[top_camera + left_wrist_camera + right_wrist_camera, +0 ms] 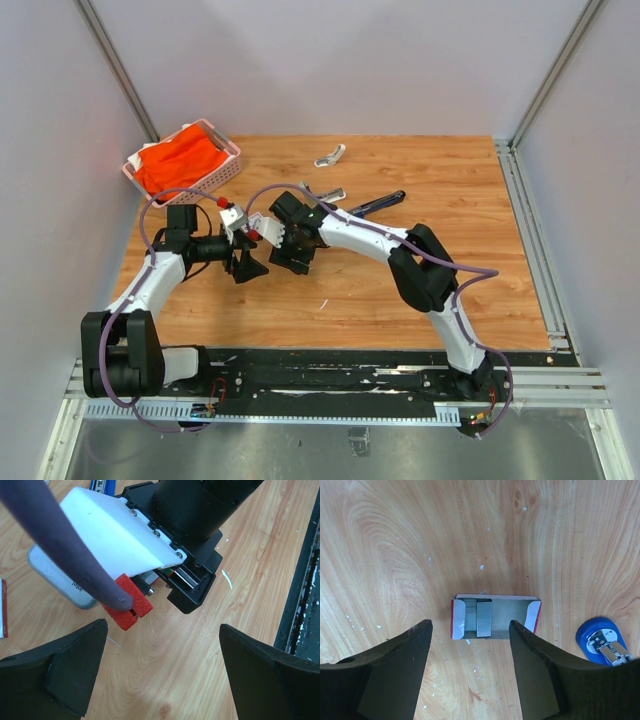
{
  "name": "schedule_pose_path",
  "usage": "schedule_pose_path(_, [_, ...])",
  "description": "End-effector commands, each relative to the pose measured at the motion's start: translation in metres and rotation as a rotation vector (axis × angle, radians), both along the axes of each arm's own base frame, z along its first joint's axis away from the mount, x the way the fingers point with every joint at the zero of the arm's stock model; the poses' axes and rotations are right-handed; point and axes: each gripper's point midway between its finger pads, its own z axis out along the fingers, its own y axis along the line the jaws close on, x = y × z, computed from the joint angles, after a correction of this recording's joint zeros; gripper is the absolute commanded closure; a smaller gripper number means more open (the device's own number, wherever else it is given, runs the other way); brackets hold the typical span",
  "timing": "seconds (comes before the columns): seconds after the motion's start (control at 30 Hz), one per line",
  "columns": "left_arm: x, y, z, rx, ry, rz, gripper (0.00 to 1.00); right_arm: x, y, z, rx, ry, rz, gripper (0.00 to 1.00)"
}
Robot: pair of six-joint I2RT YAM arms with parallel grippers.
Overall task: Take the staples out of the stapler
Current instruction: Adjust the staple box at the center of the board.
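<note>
Blue-and-black stapler (378, 204) lies flat on the wood. Grey staples (484, 618) rest inside the small open box (532, 611).

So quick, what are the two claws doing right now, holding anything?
Left gripper: wide open, holding nothing.
Right gripper: open, holding nothing, over an open box of staples.

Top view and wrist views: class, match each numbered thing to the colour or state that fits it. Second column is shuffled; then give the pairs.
Column 1
1. stapler
2. basket
3. small box
4. left gripper

Column 2
A. pink
B. open, nothing between its fingers
C. blue and black
D. open-topped, with red ends

Pairs: 1-C; 2-A; 3-D; 4-B
</note>
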Motion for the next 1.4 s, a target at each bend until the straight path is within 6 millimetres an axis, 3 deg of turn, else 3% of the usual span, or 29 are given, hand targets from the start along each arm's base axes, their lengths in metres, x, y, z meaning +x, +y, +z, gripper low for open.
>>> schedule_pose_path(0.0, [0.006,0.002,0.009,-0.001,-0.047,0.006,0.02,-0.004,-0.002,-0.016,-0.047,-0.005,-0.022,0.35])
schedule_pose_path(0.37, [0.005,0.002,0.009,-0.003,-0.042,0.004,0.02,-0.003,-0.004,-0.025,-0.064,0.002,-0.029,0.39])
schedule_pose_path(0.7, [0.006,0.002,0.008,-0.004,-0.04,0.003,0.02,-0.005,-0.003,-0.024,-0.059,0.007,-0.024,0.67])
schedule_pose_path(0.87, [0.005,0.002,0.008,-0.004,-0.041,0.002,0.02,-0.005,-0.002,-0.022,-0.056,0.006,-0.023,0.71])
schedule_pose_path(1.03, [0.005,0.002,0.008,-0.005,-0.039,0.001,0.02,-0.004,-0.002,-0.021,-0.053,0.003,-0.026,0.71])
schedule_pose_path(1.37, [0.005,0.002,0.007,-0.002,-0.037,0.003,0.02,0.001,0.002,0.01,-0.016,-0.036,-0.013,0.48])
